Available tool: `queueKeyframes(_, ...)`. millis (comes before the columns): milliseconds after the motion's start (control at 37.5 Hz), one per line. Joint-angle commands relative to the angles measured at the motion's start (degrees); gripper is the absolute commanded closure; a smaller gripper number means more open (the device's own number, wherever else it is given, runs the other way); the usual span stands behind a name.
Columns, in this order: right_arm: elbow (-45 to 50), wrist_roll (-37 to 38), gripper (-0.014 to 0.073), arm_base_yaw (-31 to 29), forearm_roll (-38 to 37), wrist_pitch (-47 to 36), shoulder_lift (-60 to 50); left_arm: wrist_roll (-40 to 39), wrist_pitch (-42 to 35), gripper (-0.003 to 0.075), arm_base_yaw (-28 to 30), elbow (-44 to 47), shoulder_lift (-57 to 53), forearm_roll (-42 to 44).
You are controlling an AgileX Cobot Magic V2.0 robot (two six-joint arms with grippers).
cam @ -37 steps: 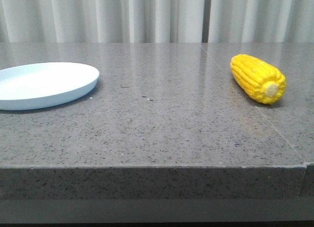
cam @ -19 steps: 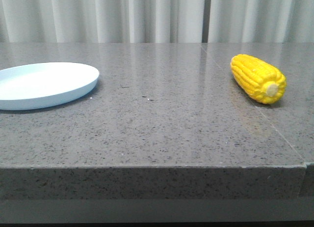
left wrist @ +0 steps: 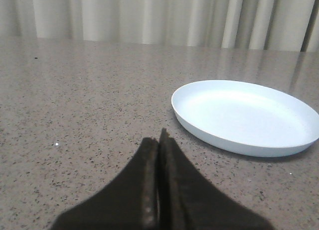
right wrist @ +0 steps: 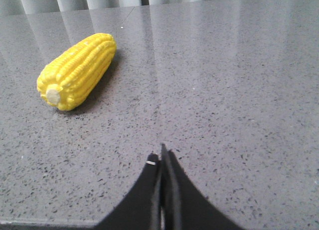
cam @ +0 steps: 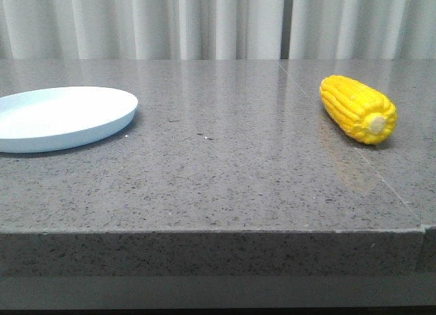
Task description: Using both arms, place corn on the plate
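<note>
The yellow corn [cam: 359, 109] lies on the grey stone table at the far right, its pale stub end toward the camera. It also shows in the right wrist view [right wrist: 76, 70]. The pale blue plate [cam: 61, 117] sits at the left, empty; it also shows in the left wrist view [left wrist: 244, 115]. My left gripper [left wrist: 158, 139] is shut and empty, well above the table short of the plate. My right gripper [right wrist: 160, 158] is shut and empty near the table's front edge, apart from the corn. Neither gripper shows in the front view.
The grey speckled table [cam: 225, 158] has a front edge close to the camera and a seam [cam: 381, 175] running under the corn on the right. White curtains [cam: 218, 22] hang behind the table.
</note>
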Motion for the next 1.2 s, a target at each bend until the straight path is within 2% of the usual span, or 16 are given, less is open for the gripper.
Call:
queueKeyframes(0,-1.4,-0.4,0.0653,-0.4,-0.5,-5.0,-1.0,-0.3,-5.2,0.0741,0.1,1.2,-1.0,-0.5)
queueKeyframes(214,-1.4,-0.4,0.0653,-0.4,-0.5,-5.8,-1.0,-0.3,-5.8,0.0741,0.1,1.2,-1.0,-0.5)
queueKeyframes(427,-1.6,-0.4,0.0653,-0.4,-0.5,-12.1,-1.0,-0.3,-12.5,0.0741,0.1,1.2,-1.0,-0.5)
queueKeyframes(507,-3.1,-0.4,0.0653,-0.4,-0.5,-12.1,-1.0,-0.3,-15.3,0.0741,0.1,0.3,-1.0,-0.9)
queueKeyframes(667,-10.2,-0.4,0.0651,-0.4,-0.5,-5.4,-0.9,-0.3,-15.9,0.0741,0.1,-6.0,-0.7,-0.9)
queueKeyframes(747,-15.7,-0.4,0.0651,-0.4,-0.5,0.3,0.2,-0.3,-13.9,0.0741,0.1,-11.1,0.5,-0.5)
queueKeyframes(907,-27.3,0.1,0.0651,-0.4,-0.5,9.1,7.2,-0.3,-1.8,0.0741,0.1,-22.8,7.0,1.1)
queueKeyframes(1041,-32.9,0.4,0.0651,-0.4,-0.3,10.1,14.4,-0.3,8.4,0.0741,0.1,-30.1,16.0,5.1)
queueKeyframes(1174,-35.1,0.4,0.0651,-0.4,-0.3,9.9,19.4,-0.3,9.2,0.0741,0.1,-32.5,21.2,5.4)
